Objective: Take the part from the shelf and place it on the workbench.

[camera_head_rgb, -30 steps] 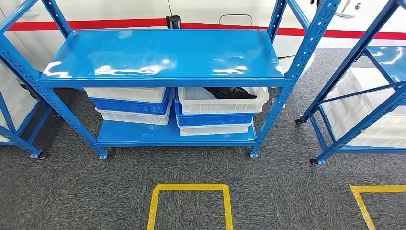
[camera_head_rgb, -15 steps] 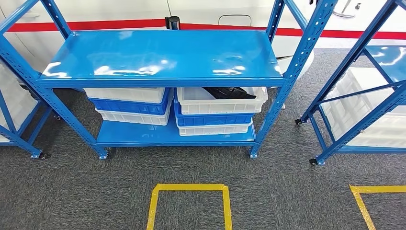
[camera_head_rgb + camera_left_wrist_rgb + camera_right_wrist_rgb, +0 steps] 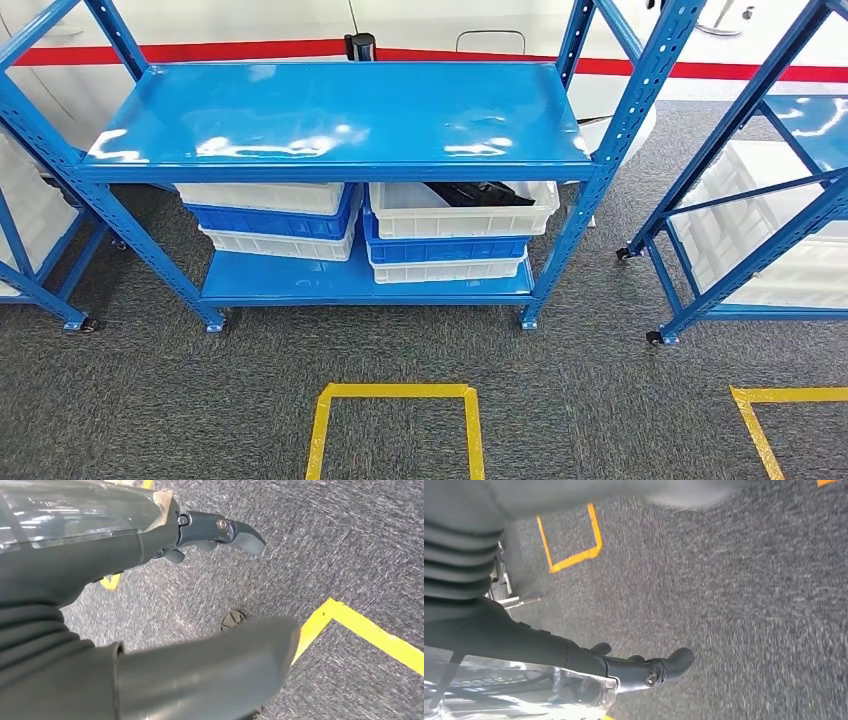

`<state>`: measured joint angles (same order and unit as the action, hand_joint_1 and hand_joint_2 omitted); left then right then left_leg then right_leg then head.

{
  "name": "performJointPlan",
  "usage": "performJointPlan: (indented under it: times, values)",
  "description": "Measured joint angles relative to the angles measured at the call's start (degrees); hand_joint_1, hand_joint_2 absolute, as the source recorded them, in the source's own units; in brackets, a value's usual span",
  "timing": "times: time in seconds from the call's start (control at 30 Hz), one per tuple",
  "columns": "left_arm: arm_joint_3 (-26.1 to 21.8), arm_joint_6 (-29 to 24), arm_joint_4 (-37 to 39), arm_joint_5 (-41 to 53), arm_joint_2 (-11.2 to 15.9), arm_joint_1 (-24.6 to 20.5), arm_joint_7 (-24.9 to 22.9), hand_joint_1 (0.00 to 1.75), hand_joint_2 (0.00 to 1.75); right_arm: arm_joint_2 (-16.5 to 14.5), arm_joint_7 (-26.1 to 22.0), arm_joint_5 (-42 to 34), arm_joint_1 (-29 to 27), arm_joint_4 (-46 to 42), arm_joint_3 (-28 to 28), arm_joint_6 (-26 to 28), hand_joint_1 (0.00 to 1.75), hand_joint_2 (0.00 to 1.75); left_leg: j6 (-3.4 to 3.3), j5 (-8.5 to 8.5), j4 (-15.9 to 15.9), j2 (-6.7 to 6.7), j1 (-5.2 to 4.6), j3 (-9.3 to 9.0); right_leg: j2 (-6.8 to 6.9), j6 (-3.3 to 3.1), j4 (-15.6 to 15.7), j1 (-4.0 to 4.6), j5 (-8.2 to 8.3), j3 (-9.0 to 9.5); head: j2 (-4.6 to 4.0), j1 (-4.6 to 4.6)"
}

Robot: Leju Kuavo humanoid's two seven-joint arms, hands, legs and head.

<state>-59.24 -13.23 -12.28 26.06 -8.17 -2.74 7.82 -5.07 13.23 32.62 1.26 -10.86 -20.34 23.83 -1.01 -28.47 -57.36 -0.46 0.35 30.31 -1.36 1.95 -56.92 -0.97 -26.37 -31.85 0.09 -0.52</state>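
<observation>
A black part [image 3: 470, 192] lies in the top white bin [image 3: 462, 222] of the right-hand stack, on the lower level of the blue shelf [image 3: 340, 115]; the upper shelf board hides much of it. My left hand [image 3: 115, 555] hangs over the grey carpet, thumb [image 3: 215, 662] apart from the dark fingers [image 3: 225, 530], holding nothing. My right hand [image 3: 574, 655] hangs over the carpet too, its fingers [image 3: 664, 667] stretched out and empty. Both hands are far from the shelf.
A second stack of white and blue bins [image 3: 275, 215] sits to the left on the lower level. Another blue rack [image 3: 760, 200] with white bins stands at the right. Yellow tape squares [image 3: 395, 420] mark the carpet in front of the shelf.
The head view has shifted very slightly; nothing on the shelf has moved.
</observation>
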Motion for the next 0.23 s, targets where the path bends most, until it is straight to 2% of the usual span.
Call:
performJointPlan:
  times: [0.1,0.23]
  values:
    - [2.5,0.6,-0.3,-1.3,0.4,0.4,-0.4,0.00,1.75,0.2,-0.7,-1.6,-0.4,-0.3,0.8,-1.2,0.00,1.75,0.00,0.00,0.0,0.00,0.00,0.00,0.00,0.00,0.0,0.00,0.00,0.00,0.00,0.00]
    - [3.0,0.7,-0.3,-1.5,0.5,0.5,-0.5,0.00,1.75,0.3,-0.8,-2.0,-0.5,-0.4,1.0,-1.4,0.00,1.75,0.00,0.00,0.0,0.00,0.00,0.00,0.00,0.00,0.0,0.00,0.00,0.00,0.00,0.00]
